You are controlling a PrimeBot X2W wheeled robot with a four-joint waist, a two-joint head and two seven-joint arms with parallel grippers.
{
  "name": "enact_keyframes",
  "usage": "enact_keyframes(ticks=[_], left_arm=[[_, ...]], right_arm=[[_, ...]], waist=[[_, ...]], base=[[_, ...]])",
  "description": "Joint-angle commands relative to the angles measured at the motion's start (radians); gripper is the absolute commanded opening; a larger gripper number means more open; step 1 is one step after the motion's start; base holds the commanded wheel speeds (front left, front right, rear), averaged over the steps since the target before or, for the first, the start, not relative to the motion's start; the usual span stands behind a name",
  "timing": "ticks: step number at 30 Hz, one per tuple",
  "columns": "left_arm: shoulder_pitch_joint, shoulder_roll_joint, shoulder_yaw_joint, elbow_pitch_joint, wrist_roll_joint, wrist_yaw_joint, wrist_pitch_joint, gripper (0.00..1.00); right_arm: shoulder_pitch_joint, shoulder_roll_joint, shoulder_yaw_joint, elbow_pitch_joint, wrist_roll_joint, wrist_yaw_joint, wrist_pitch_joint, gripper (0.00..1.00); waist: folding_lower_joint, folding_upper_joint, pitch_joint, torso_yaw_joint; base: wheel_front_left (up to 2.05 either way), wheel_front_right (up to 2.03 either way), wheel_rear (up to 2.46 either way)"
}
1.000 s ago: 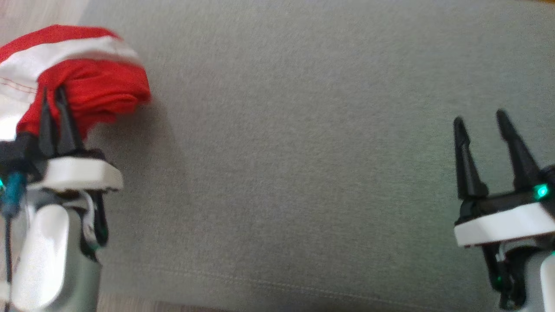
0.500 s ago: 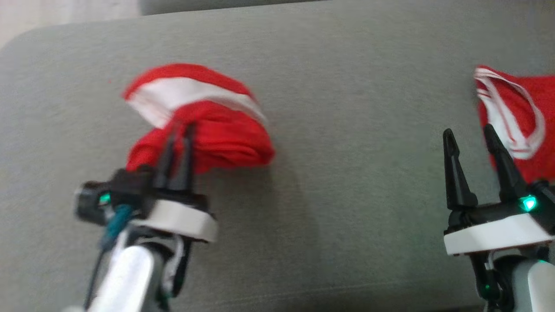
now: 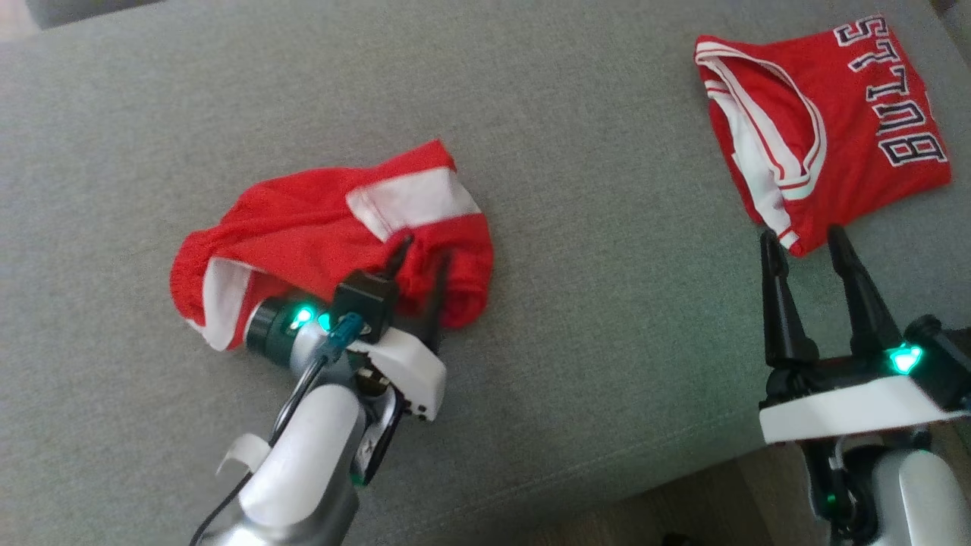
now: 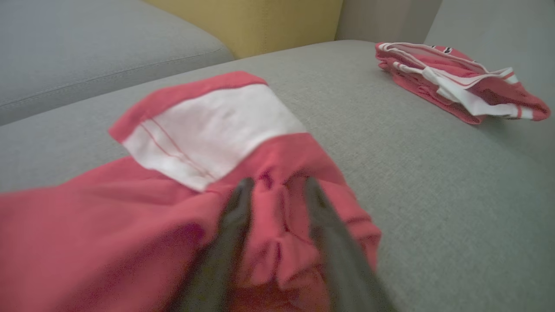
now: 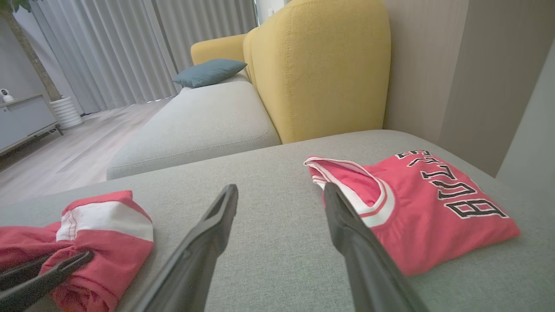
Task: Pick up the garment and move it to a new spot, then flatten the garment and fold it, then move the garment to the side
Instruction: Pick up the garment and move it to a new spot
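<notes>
The garment [image 3: 303,220], red shorts with white panels, lies crumpled on the grey sofa cushion [image 3: 607,318]. My left gripper [image 3: 425,252] is at the garment's right end, its fingers parted. A bunched fold of red fabric sits between them in the left wrist view, where the garment [image 4: 208,125] spreads ahead of the left gripper [image 4: 278,182]. My right gripper [image 3: 801,235] hovers open and empty at the right, just in front of a folded red jersey [image 3: 827,129]. In the right wrist view the right gripper [image 5: 281,188] points between the garment [image 5: 104,221] and the jersey [image 5: 433,203].
The folded jersey [image 4: 455,78] with black lettering lies at the cushion's far right. The cushion's front edge [image 3: 683,462] runs near my right wrist, with floor beyond. A yellow backrest [image 5: 321,65] and a second grey seat [image 5: 195,125] stand behind.
The head camera has shifted, bringing the jersey into view. My left gripper's fingers, tight together on the garment before, now stand apart, and the garment rests lower on the cushion. The right gripper stays open.
</notes>
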Motion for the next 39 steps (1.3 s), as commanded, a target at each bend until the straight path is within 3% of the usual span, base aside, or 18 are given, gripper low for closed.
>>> enact_keyframes(ticks=[1, 12, 18, 25, 32, 39], left_arm=[[-0.056, -0.008, 0.011, -0.012, -0.007, -0.005, -0.041, 1.00], [-0.063, -0.005, -0.009, -0.152, 0.016, 0.035, -0.124, 1.00], [-0.016, 0.048, 0.042, -0.236, 0.003, 0.068, -0.128, 1.00], [0.058, 0.121, 0.168, -0.282, -0.070, 0.102, -0.129, 1.00], [0.154, 0.174, 0.263, -0.323, -0.112, 0.110, -0.130, 1.00], [0.241, 0.188, 0.264, -0.358, -0.095, 0.102, -0.130, 1.00]], right_arm=[[-0.041, -0.003, 0.021, -0.025, 0.013, 0.004, -0.015, 1.00], [-0.041, -0.003, 0.016, -0.019, -0.005, 0.004, -0.009, 1.00], [-0.032, -0.002, 0.011, -0.033, -0.025, 0.004, 0.015, 1.00], [-0.013, -0.013, 0.006, -0.044, -0.043, 0.004, 0.045, 1.00], [0.006, -0.027, 0.001, -0.042, -0.049, 0.004, 0.063, 1.00], [0.037, -0.035, 0.001, -0.029, -0.049, 0.004, 0.073, 1.00]], waist=[[0.0000, 0.0000, 0.018, -0.011], [0.0000, 0.0000, -0.035, 0.093], [0.0000, 0.0000, -0.072, 0.173], [0.0000, 0.0000, -0.095, 0.246], [0.0000, 0.0000, -0.116, 0.281], [0.0000, 0.0000, -0.157, 0.283]], base=[[0.00, 0.00, 0.00], [0.00, 0.00, 0.00], [0.00, 0.00, 0.00], [0.00, 0.00, 0.00], [0.00, 0.00, 0.00], [0.00, 0.00, 0.00]])
